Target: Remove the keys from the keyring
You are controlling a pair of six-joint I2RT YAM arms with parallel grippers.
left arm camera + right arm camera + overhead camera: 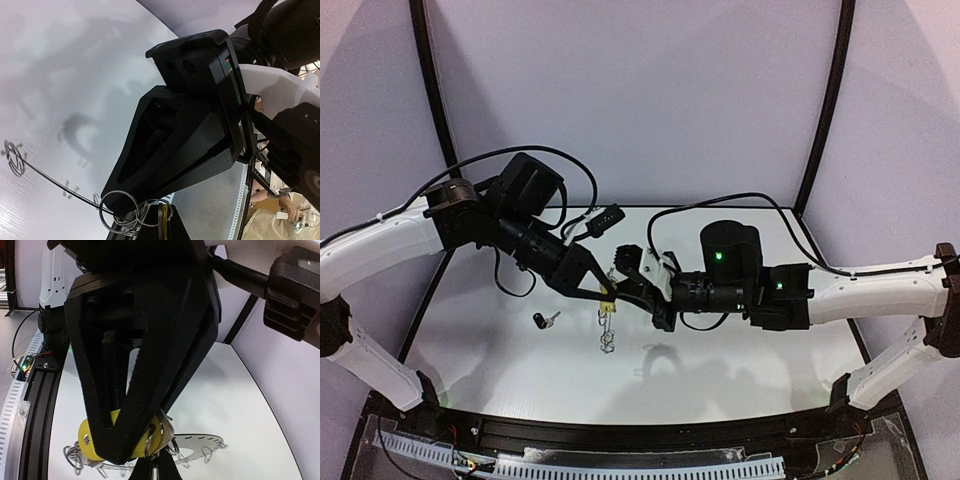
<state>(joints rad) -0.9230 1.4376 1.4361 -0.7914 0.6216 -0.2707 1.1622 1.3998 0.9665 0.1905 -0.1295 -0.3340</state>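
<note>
While left claw (601, 291) clamps yellow key (92, 439) mid-frame, right claw (625, 296) sits pinched shut at wire loops (125, 216); hold unclear. Keyring (607, 335) dangles below. Black key (545, 320) already off, on table (750, 370). Next: slide yellow key off loop.

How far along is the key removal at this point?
Done: the black-headed key with the silver blade lies loose on the white table, apart from the grey metal keyring. In hand: the left gripper is shut on the yellow-headed key, the right gripper at the ring's wire loops. Left: freeing that yellow key.
</note>
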